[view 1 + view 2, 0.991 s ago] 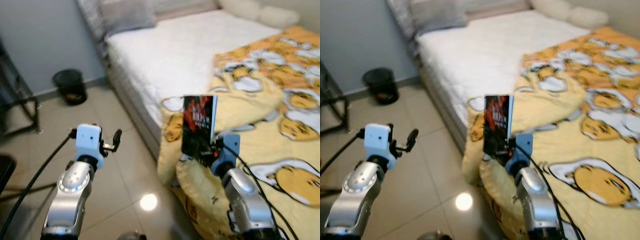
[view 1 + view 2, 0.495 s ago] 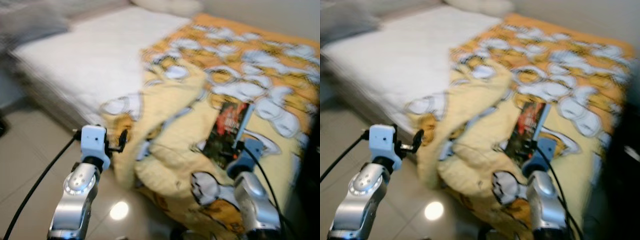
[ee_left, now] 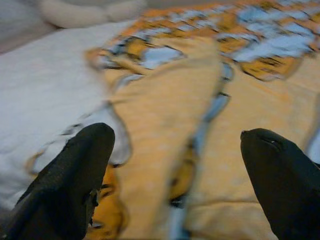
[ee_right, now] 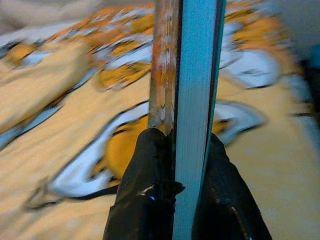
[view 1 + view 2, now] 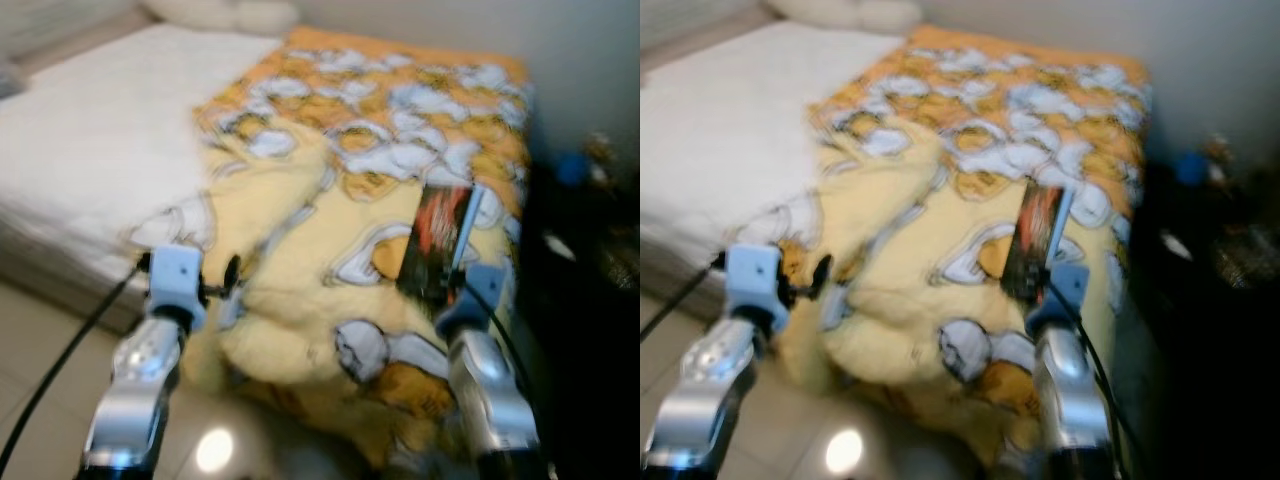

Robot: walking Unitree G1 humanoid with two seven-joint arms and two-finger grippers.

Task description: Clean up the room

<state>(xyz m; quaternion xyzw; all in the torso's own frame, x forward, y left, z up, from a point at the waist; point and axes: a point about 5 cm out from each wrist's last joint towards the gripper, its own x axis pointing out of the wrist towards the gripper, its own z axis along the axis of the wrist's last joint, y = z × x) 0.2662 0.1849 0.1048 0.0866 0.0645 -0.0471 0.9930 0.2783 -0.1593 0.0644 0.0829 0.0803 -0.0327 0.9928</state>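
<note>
Swinging rightward, the camera now faces the bed's [image 5: 90, 150] foot and dark furniture [image 5: 590, 300]. Right end effector [image 4: 172, 165] clamps an upright book [image 5: 437, 250] above the yellow egg-print blanket [image 5: 300, 250]; left end effector [image 3: 175, 165] gapes empty.

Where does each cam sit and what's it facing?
Head stereo pair: looks down at the yellow cartoon-print blanket on the white bed; both silver arms show.
Left wrist: along the open left gripper, toward the blanket.
Right wrist: along the right gripper, shut on the red-and-black book.
Shared: blanket, book.
</note>
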